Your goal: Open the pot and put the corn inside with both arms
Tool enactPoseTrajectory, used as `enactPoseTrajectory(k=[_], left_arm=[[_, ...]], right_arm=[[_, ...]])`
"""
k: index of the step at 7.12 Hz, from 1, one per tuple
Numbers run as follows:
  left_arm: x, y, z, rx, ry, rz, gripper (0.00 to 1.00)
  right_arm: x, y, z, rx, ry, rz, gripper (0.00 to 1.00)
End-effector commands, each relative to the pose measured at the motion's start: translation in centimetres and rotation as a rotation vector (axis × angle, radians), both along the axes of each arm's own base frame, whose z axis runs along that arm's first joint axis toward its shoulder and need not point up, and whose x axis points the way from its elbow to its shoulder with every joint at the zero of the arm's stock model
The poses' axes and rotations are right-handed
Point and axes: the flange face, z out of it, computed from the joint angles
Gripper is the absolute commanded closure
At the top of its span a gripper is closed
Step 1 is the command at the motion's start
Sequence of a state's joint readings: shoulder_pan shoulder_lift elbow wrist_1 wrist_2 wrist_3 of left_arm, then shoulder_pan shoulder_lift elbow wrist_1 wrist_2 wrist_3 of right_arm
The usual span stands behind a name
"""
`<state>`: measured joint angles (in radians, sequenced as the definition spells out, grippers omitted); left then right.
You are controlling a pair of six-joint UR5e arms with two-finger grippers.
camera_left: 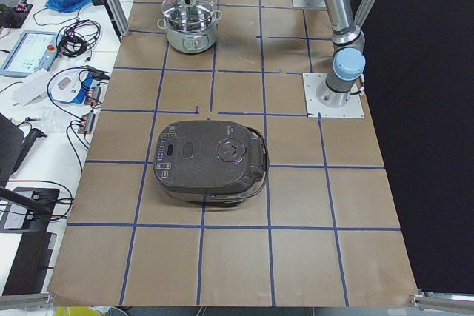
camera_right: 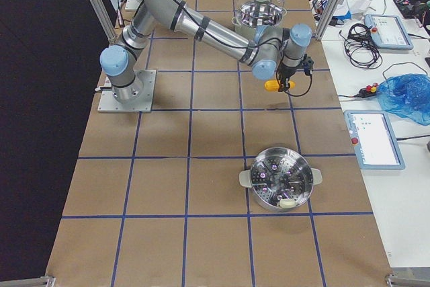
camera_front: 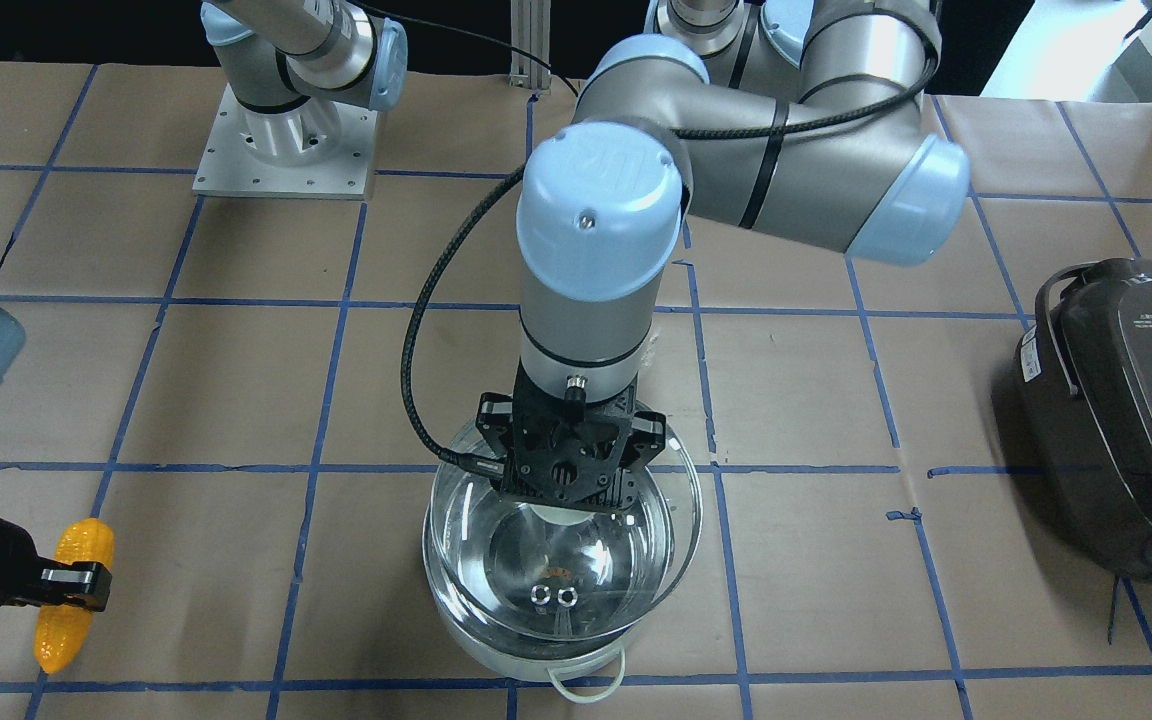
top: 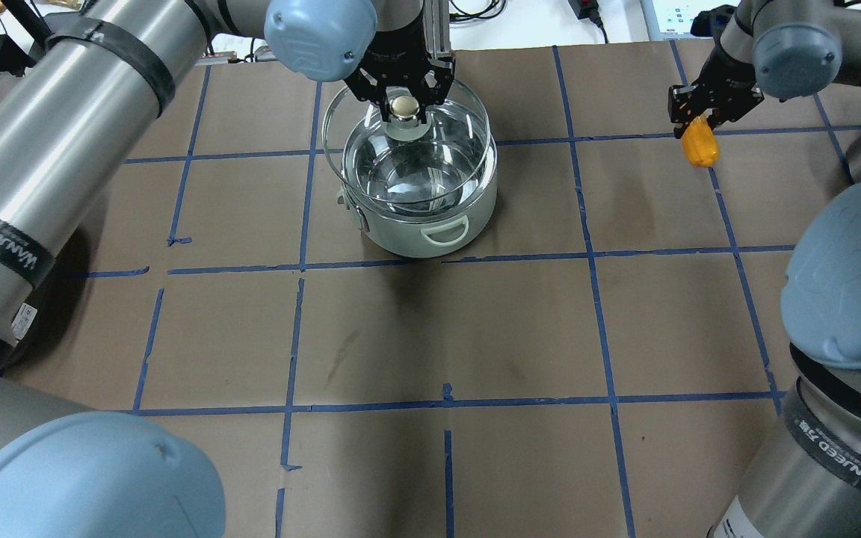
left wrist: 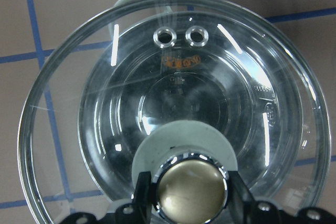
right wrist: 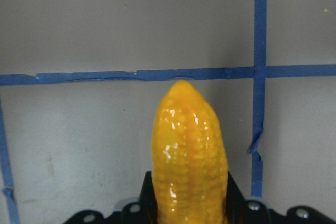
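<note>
The steel pot [top: 479, 213] stands at the far middle of the table, with a pale loop handle toward me. My left gripper [top: 404, 108] is shut on the pale knob [left wrist: 191, 192] of the clear glass lid [top: 449, 119]. It holds the lid a little above the pot and shifted off its rim. The pot also shows under the lid in the front view [camera_front: 536, 655]. My right gripper [top: 699, 123] is shut on the yellow-orange corn [top: 702, 149] and holds it above the table, well to the pot's right. The corn fills the right wrist view [right wrist: 190, 156], tip pointing away from the gripper.
A dark grey rice cooker [camera_front: 1126, 420] sits on the robot's left side of the table. A second steel pot with a perforated steamer insert [camera_right: 281, 183] stands on its right side. Brown paper with blue tape lines covers the table [top: 438, 336].
</note>
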<state>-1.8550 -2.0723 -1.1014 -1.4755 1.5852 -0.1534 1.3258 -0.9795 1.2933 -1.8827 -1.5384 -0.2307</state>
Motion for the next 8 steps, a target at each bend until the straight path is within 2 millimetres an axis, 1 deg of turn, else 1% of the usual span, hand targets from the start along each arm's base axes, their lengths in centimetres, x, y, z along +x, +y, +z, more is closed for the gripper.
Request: enactPoseTrajectory(k=[1, 2, 3, 4, 5, 6, 7, 8], left_arm=[[7.2, -0.2, 3.2, 0.029, -0.013, 0.001, 0.99], [11.8, -1.7, 3.2, 0.035, -0.014, 0.042, 0.99], [16.6, -3.0, 2.5, 0.051, -0.017, 0.054, 0.99], [20.7, -4.4, 1.0, 0.065, -0.007, 0.039, 0.99], [23.5, -5.6, -0.7, 0.062, -0.006, 0.023, 0.99], [25.8, -6.9, -4.6, 0.083, 0.001, 0.052, 0.99], [27.5, -7.3, -8.2, 0.084, 0.008, 0.076, 0.99], [28.5, -7.4, -10.5, 0.075, 0.007, 0.079, 0.99]], right_arm=[[7.9, 2.9, 9.1, -0.028, 0.012, 0.020, 0.97], [15.7, 3.7, 10.8, -0.054, 0.000, 0.033, 0.96], [21.7, 3.6, 11.2, -0.071, -0.016, -0.006, 0.96], [27.5, 3.4, 10.9, -0.084, -0.024, -0.026, 0.96], [32.7, 2.8, 10.0, -0.097, -0.023, -0.001, 0.96], [37.7, 3.3, 7.3, -0.077, -0.019, 0.064, 0.96], [40.1, 3.4, 4.9, -0.075, -0.015, 0.094, 0.96], [40.5, 2.7, 2.7, -0.069, -0.023, 0.078, 0.96]])
